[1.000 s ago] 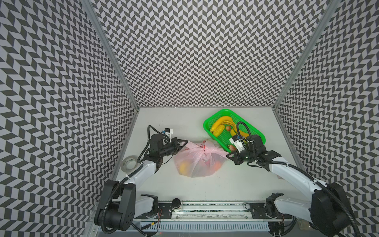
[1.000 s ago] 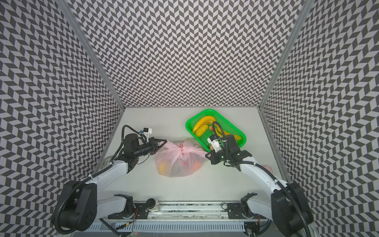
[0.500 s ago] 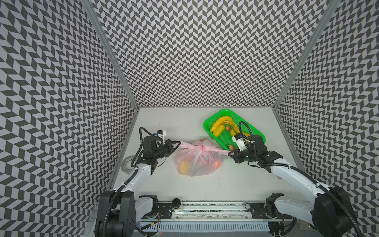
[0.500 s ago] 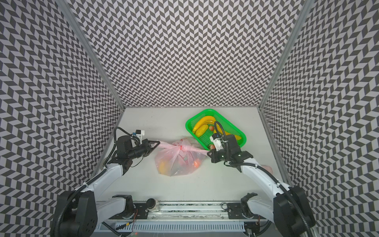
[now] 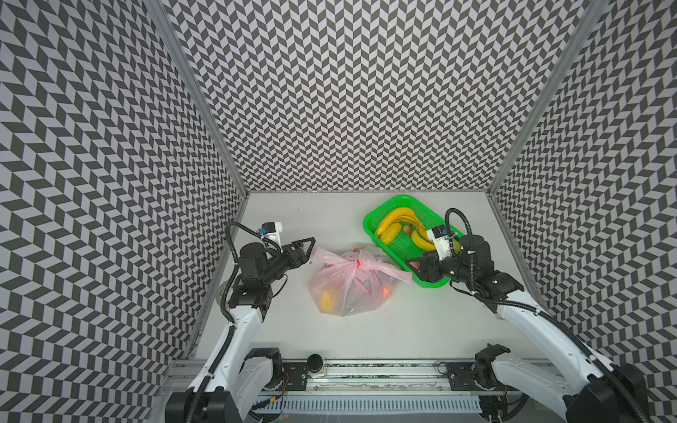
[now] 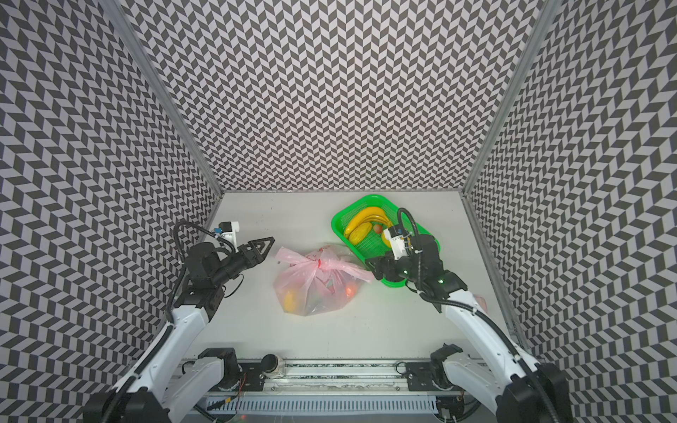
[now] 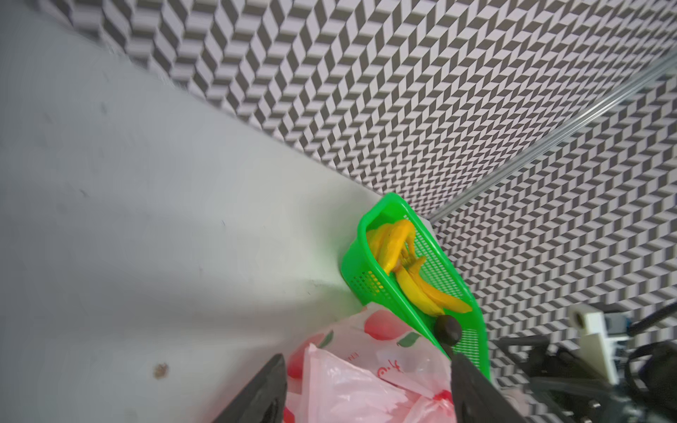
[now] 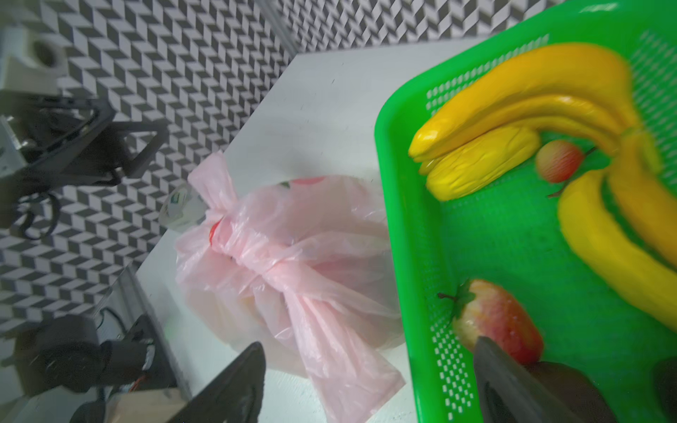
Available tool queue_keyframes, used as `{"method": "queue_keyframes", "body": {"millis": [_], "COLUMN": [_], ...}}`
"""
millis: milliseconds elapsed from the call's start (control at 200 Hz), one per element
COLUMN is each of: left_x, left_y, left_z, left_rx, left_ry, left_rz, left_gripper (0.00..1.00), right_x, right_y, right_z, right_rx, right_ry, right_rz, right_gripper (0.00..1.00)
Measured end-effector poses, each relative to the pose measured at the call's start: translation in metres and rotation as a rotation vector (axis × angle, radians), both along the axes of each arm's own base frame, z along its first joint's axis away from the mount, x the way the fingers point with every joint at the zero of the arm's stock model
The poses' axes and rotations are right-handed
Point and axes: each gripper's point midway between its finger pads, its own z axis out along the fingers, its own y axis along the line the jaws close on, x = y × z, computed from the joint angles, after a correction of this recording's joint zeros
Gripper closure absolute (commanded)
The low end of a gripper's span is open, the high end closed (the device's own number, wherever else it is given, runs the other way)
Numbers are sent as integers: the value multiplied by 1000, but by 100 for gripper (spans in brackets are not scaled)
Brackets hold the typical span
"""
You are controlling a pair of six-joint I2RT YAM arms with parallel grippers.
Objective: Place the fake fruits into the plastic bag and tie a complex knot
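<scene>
Left gripper [image 5: 310, 252]: jaws spread wide, nothing held. In the wrist view its fingers [image 7: 263, 388] stand on either side of loose bag plastic without pinching it.
Right gripper [image 5: 412, 269]: also wide open and empty, at the basket's near corner, tips just beside the bag's right tail.
Change: half a second ago both grippers pinched the handle ends and held them in a taut line; now both have let go and the ends lie slack.
Plastic bag [image 5: 348, 293]: on the table [image 5: 403, 329] between the two grippers, just left of the basket; pale pink, translucent and crumpled, with red fruit prints.
Knot [image 5: 357, 264]: a tight twisted bunch on top of the bag, one tail flaring to each side.
Inside the bag: a yellow-orange fruit [image 5: 327, 299] and a red-orange fruit [image 5: 387, 291] show through the film; the rest is unclear.
Green basket [image 5: 370, 219]: at the back right of the table. It holds bananas [image 5: 397, 216], a ridged yellow fruit [image 8: 480, 164], a small red-yellow fruit [image 8: 558, 161], a strawberry [image 8: 498, 322] and a dark ball [image 7: 447, 329].
</scene>
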Motion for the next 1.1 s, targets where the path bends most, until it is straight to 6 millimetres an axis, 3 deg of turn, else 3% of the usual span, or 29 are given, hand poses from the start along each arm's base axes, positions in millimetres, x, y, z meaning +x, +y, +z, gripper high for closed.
{"method": "queue_keyframes", "body": {"millis": [55,160,260,360,426,581,761,926,1101], "left_x": [0,-2,-2,-2,-2,-2,3,9,14], "left_y": [11,31,46,58,64,72,85,103,118], "left_z": [18,39,44,39,36,28,3,-28,-28], "left_rx": [36,81,118,155,178,216,248,253,257], "left_ry": [-61,-130,-149,-140,-133,-132,-111,-66,-76], "left_rz": [49,132,191,228,247,274,342,434,518], "left_gripper": [6,0,0,0,0,0,0,0,0], "right_x": [9,20,22,19,19,21,20,27,38], "right_y": [-17,-48,-75,-98,-113,-140,-166,-179,-181], "right_z": [11,34,55,59,50,3,-48,-62,-76], "right_rx": [-7,-7,12,34,33,-23,-148,-241,-306], "right_ry": [-49,-142,-254,-320,-332,-280,-230,-233,-227], "right_rz": [-79,-221,-358,-482,-563,-721,-844,-896,-902], "right_gripper": [0,1,1,1,1,1,1,1,1]}}
